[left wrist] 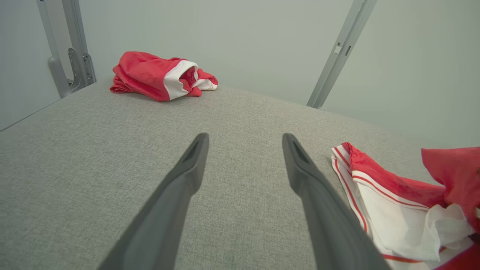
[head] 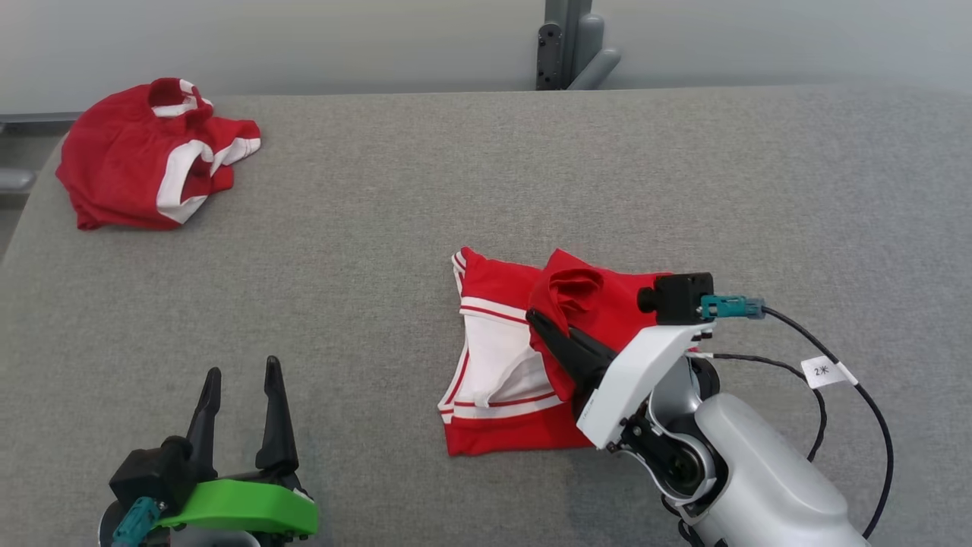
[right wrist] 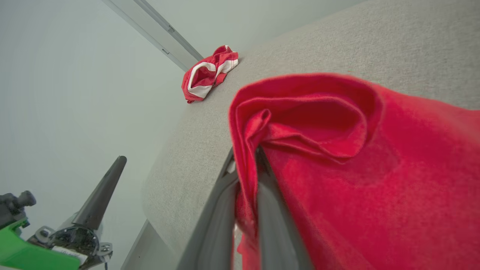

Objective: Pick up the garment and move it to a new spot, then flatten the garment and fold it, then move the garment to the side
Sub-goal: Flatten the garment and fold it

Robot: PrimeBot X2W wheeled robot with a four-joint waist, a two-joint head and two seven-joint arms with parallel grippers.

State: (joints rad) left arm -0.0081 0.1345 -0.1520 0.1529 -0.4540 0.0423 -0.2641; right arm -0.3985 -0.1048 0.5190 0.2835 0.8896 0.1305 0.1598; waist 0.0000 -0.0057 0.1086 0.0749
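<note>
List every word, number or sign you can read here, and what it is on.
"2" plus a star-like mark, unclear: white tag on the black cable.
White sticker beside the green cover: too small to read.
Near garment, far garment: no text seen.

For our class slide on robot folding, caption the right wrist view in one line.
Right gripper, jaws shut on a fold of the red garment over the grey table.
</note>
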